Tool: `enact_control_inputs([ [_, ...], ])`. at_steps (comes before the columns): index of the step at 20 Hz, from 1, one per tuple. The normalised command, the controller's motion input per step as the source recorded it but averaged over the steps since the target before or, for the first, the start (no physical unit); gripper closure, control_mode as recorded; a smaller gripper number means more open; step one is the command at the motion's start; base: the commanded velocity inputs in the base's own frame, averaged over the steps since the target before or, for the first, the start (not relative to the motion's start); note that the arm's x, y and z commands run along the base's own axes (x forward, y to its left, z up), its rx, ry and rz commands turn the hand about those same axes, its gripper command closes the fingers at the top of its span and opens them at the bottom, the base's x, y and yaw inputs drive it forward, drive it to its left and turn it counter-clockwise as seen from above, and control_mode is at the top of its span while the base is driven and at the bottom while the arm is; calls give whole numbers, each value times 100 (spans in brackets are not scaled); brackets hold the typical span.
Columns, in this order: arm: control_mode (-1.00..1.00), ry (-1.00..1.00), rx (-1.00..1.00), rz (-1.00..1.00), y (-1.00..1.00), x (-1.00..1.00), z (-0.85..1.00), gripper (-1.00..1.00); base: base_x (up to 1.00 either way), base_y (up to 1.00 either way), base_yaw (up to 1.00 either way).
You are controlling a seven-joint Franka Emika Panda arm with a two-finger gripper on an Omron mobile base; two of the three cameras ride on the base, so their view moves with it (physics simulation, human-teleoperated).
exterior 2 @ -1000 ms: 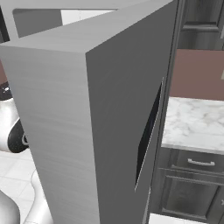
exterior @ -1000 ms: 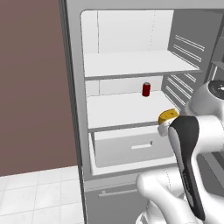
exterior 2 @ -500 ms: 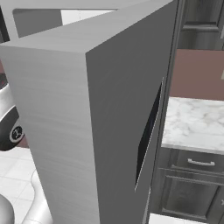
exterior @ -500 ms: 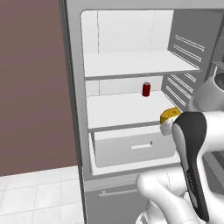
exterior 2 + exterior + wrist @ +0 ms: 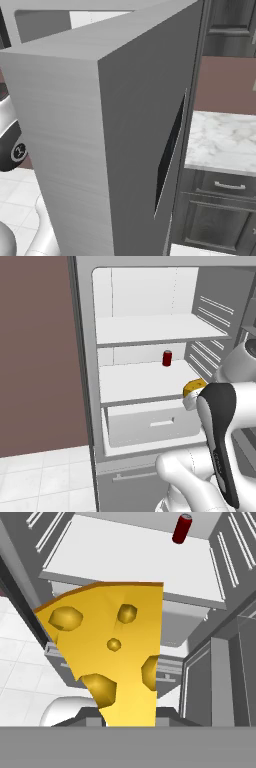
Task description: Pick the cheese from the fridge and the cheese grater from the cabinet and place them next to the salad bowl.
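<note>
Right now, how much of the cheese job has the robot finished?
Only the start. The fridge is open and the cheese fills the hand view, gripped in the claw, off the shelf where the red can stands. Left to do: carry it to the salad bowl, then fetch the grater from the cabinet.

Over the last second the arm's dark-striped forearm (image 5: 220, 436) shifted slightly rightward in the left base view, and it covered about the same space in front of the fridge (image 5: 150, 376) drawer. The cheese (image 5: 194, 387) at its upper end shifted slightly with it, at the front right edge of the middle shelf. In the right base view the arm's white and dark joint (image 5: 12, 145) at the left edge shifted slightly to the left, staying at about the same height beside the grey fridge door (image 5: 100, 150).
</note>
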Motion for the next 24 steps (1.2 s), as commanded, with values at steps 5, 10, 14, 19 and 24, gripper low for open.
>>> enact_control_inputs([
  [5, 100, 0, 0, 0, 0, 0, 0, 100, -57, 7, 0],
  [10, 100, 0, 0, 0, 0, 0, 0, 100, -97, 45, 0],
  [14, 100, 0, 0, 0, 0, 0, 0, 100, -79, 88, 0],
  [19, 100, 0, 0, 0, 0, 0, 0, 100, -69, 91, 0],
  [24, 100, 0, 0, 0, 0, 0, 0, 100, -36, 84, -18],
])
